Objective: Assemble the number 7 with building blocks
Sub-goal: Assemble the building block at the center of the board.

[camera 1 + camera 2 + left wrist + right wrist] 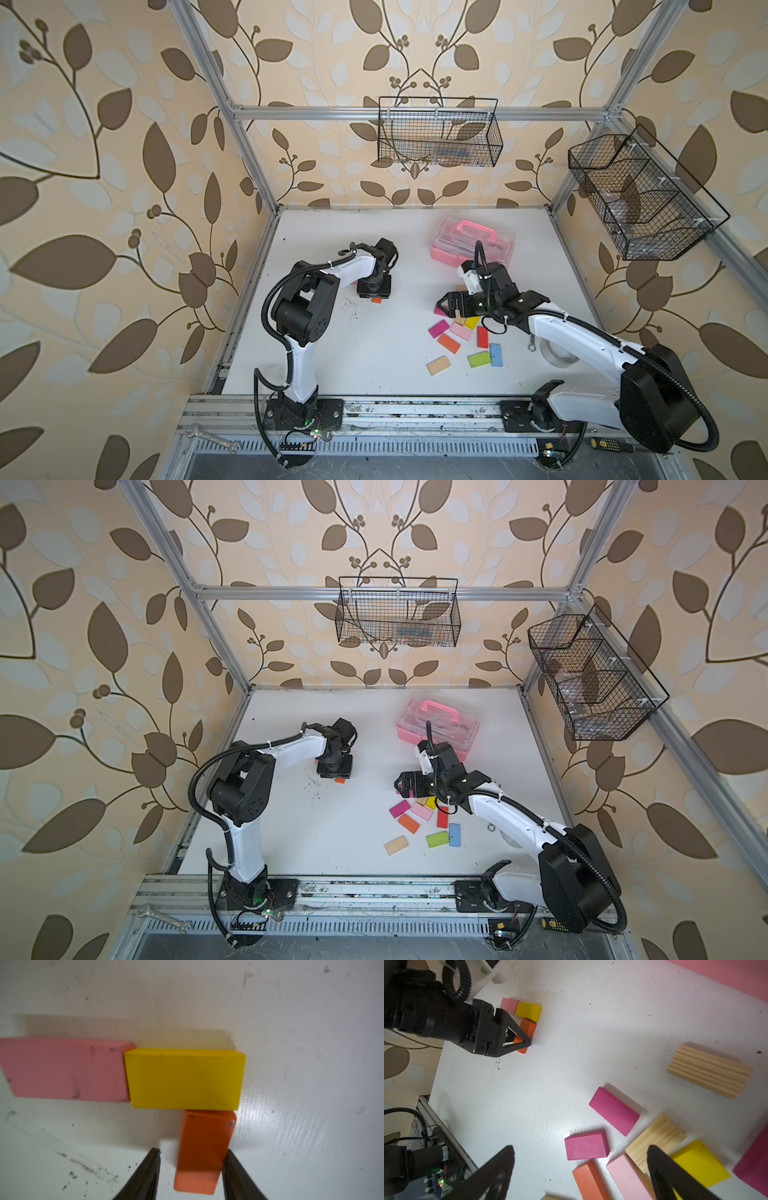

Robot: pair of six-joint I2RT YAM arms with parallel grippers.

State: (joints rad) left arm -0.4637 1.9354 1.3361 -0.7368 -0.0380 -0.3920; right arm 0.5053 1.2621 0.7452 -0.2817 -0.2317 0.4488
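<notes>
The white table (374,374) carries three touching blocks (182,1078), pink, yellow and orange, at the left claw (192,1152). Loose blocks (461,331) lie under and beside the right claw (581,1148), with a pink case (473,241) beyond.

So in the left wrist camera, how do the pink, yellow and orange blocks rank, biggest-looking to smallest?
1. Pink block and yellow block: about alike; the pink runs off the picture's edge, so I leave them unranked.
2. Orange block: clearly the smallest-looking.

Both top views look steeply down from high above the 6 o'clock edge onto the worktop (374,374). The left wrist camera sits close over the orange block (203,1147); the right wrist camera, low, faces 9 o'clock and shares it.
</notes>
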